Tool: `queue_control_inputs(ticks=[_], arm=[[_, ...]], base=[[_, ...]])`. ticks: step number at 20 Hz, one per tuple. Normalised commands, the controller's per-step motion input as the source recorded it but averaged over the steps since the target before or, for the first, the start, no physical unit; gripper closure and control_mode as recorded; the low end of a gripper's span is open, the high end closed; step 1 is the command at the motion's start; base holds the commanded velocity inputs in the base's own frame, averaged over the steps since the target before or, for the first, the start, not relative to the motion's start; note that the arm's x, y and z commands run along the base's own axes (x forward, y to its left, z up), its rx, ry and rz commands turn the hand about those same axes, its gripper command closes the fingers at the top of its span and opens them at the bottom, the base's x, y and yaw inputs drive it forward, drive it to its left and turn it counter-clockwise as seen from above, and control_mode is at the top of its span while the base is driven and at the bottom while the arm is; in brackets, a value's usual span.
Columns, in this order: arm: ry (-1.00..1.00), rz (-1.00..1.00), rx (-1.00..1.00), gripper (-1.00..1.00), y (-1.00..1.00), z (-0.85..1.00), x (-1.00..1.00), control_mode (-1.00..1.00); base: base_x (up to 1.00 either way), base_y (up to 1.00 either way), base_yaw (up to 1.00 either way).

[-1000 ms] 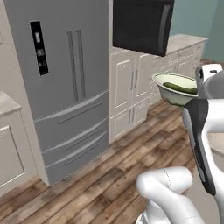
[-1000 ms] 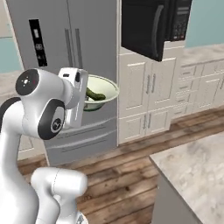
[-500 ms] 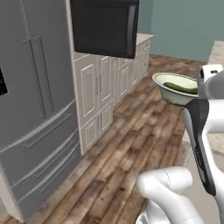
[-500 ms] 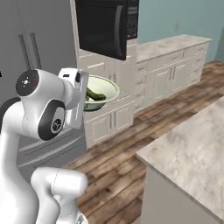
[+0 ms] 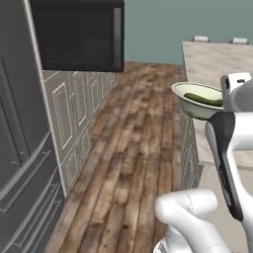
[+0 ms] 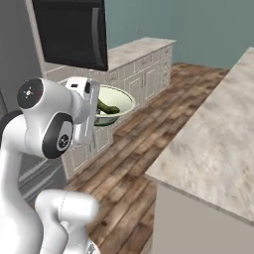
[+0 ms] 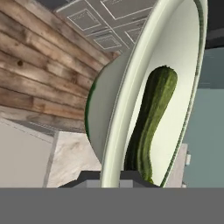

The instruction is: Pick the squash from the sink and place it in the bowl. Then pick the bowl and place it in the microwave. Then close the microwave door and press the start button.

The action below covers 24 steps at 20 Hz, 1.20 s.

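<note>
We see a wide, round, pale greenish-white bowl (image 5: pixel 197 100) held up in the air, with a small, elongated dark green squash (image 7: pixel 148 127) lying inside it. In the hand view the two-finger gripper (image 7: pixel 111 180) sits at six o'clock, its dark tips either side of the bowl's rim, clamped on it, and the squash stretches toward twelve o'clock. The large black box-shaped microwave (image 6: pixel 72 32) hangs at eleven o'clock from the bowl in the right base view.

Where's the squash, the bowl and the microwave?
squash (image 7: pixel 151 118), hand view, middle of its green body
bowl (image 6: pixel 124 100), right base view, far rim
microwave (image 5: pixel 79 37), left base view, dark front
</note>
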Motion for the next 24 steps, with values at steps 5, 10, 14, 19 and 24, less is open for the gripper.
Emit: queue_control_inputs(ticks=[5,10,14,19,24], arm=[[0.0,0.0,0.0,1.0,0.0,0.0,0.0,1.0],[0.0,0.0,0.0,1.0,0.0,0.0,0.0,1.0],[0.0,0.0,0.0,1.0,0.0,0.0,0.0,1.0],[0.0,0.0,0.0,1.0,0.0,0.0,0.0,1.0],[0.0,0.0,0.0,1.0,0.0,0.0,0.0,1.0]], base=[[0.57,0.27,-0.5],[0.56,0.25,-0.46],[0.56,0.31,-0.38],[0.35,0.49,-0.3],[0.09,0.44,-0.2]])
